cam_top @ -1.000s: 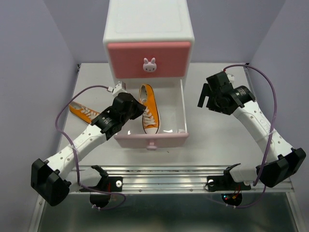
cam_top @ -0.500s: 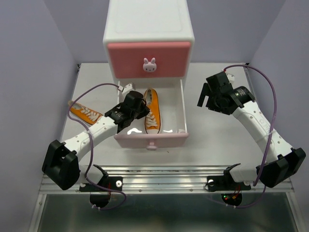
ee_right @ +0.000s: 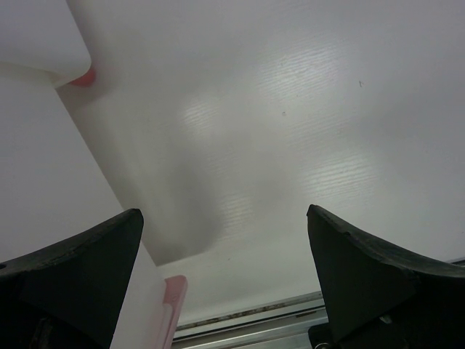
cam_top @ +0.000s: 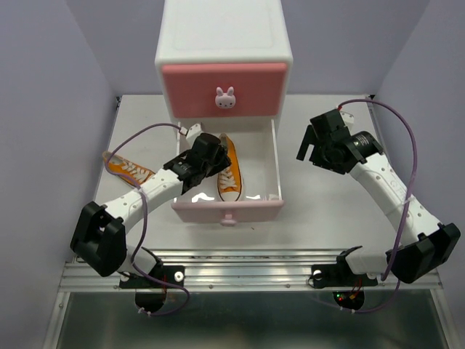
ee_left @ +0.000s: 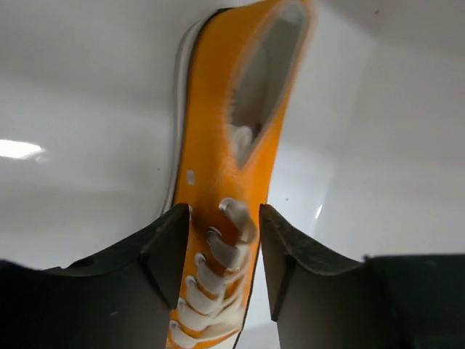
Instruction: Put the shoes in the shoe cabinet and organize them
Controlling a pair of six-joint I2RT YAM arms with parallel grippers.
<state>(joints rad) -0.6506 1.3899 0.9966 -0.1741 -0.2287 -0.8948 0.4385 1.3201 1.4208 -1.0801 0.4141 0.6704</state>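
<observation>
Left tool (ee_left: pixel 224 240) is partly spread, straddling the laces of an orange shoe (ee_left: pixel 218 131) lying in the open lower drawer (cam_top: pixel 275 163) of the cabinet (cam_top: pixel 225 36). Right tool (ee_right: pixel 224 218) gapes wide above the surface (ee_right: pixel 290 109), right of the cabinet.

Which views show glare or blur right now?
Left wrist: orange shoe soft toward its heel, glare patch on the drawer floor. Right wrist: dark fingers blurred at the edges, faint sheen on the table. Top external: sharp throughout.

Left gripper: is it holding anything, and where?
The left gripper straddles the orange shoe at its laces, in the drawer; whether it grips cannot be told.
</observation>
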